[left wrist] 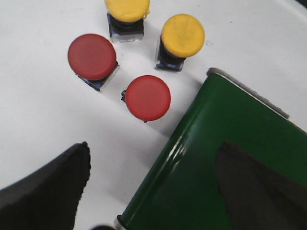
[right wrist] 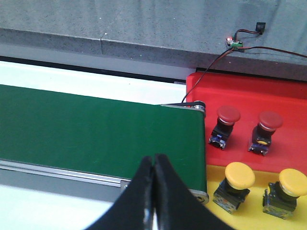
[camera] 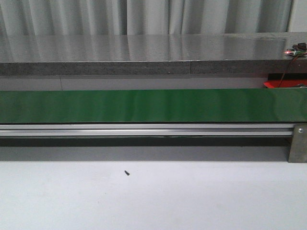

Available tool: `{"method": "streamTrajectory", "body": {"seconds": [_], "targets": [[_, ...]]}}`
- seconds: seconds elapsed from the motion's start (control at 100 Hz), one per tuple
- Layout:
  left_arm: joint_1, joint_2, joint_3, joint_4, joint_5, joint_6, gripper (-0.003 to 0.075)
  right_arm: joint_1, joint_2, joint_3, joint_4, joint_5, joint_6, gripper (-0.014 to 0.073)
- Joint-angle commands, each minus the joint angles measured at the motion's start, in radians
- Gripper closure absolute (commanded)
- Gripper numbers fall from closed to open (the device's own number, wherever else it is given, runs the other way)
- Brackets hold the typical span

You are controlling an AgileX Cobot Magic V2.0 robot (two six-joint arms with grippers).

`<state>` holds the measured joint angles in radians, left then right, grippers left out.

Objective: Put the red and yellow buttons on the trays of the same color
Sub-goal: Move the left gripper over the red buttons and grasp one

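No writing or labels can be read anywhere. Beside one end of the long green conveyor belt (left wrist: pixel 225 158) four round-capped push buttons stand on white table — two red (left wrist: pixel 92 56) (left wrist: pixel 147 97), two yellow (left wrist: pixel 127 8) (left wrist: pixel 183 34) — with the left gripper (left wrist: pixel 153 191) spread wide, empty. At the belt's other end, two red buttons (right wrist: pixel 228 115) (right wrist: pixel 270 120) stand on the red plastic tray (right wrist: pixel 283 93), two yellow (right wrist: pixel 240 175) (right wrist: pixel 293 182) on the yellow tray (right wrist: pixel 254 211); the right gripper (right wrist: pixel 153 165) is pressed closed, empty.

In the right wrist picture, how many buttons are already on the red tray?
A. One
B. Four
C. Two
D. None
C: two red buttons stand on the red tray, while two yellow buttons stand on the yellow tray beside it.
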<state>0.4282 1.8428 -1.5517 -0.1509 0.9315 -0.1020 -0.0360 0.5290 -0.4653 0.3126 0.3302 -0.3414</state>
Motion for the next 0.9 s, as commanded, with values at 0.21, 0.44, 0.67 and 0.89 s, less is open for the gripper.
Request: {"method": "streamTrajectory", "body": {"seconds": [0.21,0.44,0.67,0.89], "targets": [[0.002,0.131,-0.2,-0.001,0.055,-0.136,0.0202,0.001,-0.001,-0.024,0.009,-0.081,-0.008,0.066],[0.002,0.183,-0.228,0.015,0.04,-0.204,0.0206,0.001,-0.001,-0.024,0.009,-0.081,-0.008,0.066],[0.002,0.228,-0.228,0.009,0.022,-0.206,0.0206,0.001,-0.001,-0.024,0.009,-0.081,-0.008,0.066],[0.002,0.253,-0.228,0.007,-0.006,-0.223,0.0229,0.001,-0.001,-0.024,0.009,-0.081,-0.008,0.066]]}}
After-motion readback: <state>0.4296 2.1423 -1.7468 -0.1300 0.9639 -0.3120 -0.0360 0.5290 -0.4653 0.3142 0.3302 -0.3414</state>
